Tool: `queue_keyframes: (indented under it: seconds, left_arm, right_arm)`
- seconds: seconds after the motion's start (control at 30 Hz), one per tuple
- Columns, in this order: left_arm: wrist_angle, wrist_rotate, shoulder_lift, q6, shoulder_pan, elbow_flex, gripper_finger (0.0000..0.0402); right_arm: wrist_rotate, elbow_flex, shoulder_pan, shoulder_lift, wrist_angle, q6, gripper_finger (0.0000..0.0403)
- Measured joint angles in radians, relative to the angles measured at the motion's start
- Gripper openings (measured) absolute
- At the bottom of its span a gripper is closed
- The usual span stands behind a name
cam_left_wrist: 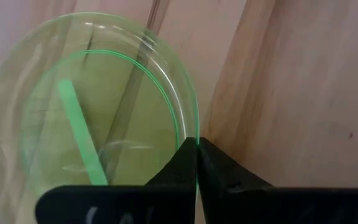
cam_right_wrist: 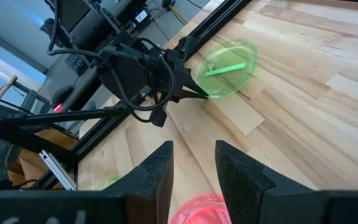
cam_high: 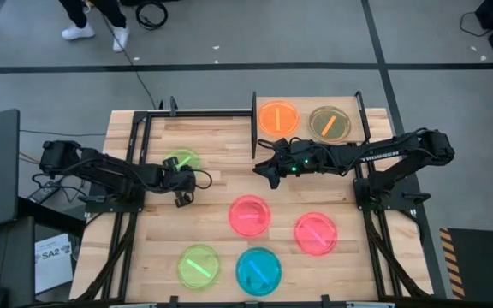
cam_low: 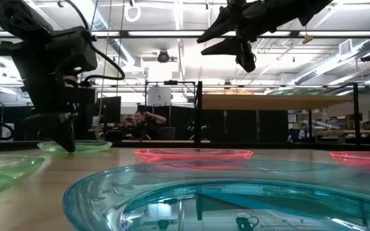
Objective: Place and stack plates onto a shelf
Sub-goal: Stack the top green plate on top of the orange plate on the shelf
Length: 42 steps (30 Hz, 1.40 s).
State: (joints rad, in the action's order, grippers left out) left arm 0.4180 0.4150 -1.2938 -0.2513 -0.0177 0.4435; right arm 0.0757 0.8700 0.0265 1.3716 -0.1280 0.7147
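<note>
Green plate [cam_left_wrist: 98, 118] | left tool [cam_left_wrist: 196, 163] pinched tight on its rim | right tool [cam_right_wrist: 194, 171] parted, empty, raised above table

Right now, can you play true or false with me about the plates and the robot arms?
1. The left gripper is pinching the rim of a green plate. True.
2. The shelf has two plates on it already. True: an orange plate and an olive-looking one.
3. The right gripper is carrying a pink plate. False: its fingers are open and hold nothing, up above the table.
4. Three teal plates lie on the table. False: only one teal plate shows.
5. Two pink plates lie on the table. True.
</note>
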Motion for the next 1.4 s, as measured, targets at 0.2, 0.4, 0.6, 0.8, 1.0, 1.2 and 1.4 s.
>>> queue_keyframes:
  seconds: [0.2,0.4,0.6,0.8,1.0,1.2,1.4]
  left_arm:
    - [0.002,-0.011,0.000,0.001,-0.004,0.056,0.0006]
    - [0.011,-0.007,0.000,0.002,-0.004,0.128,0.0006]
    - [0.087,-0.004,0.000,0.003,-0.010,0.215,0.0006]
    - [0.140,-0.002,0.000,0.004,-0.057,0.306,0.0006]
    - [0.139,-0.001,0.001,0.051,-0.124,0.387,0.0006]
    - [0.131,0.003,0.001,0.129,-0.183,0.455,0.0006]
    - [0.125,0.010,0.001,0.215,-0.238,0.486,0.0006]
  right_arm:
    - [0.000,0.000,0.000,0.000,0.000,0.000,0.0125]
    - [0.000,0.000,0.000,0.000,0.000,0.000,0.0125]
    - [0.000,0.000,0.000,0.000,0.000,0.000,0.0125]
    - [0.000,0.000,0.000,0.000,-0.001,0.000,0.0125]
    - [0.010,0.000,0.001,0.000,-0.002,0.083,0.0125]
    - [0.010,0.000,0.011,0.000,-0.002,0.172,0.0125]
    - [0.012,0.000,0.014,0.000,-0.002,0.184,0.0125]
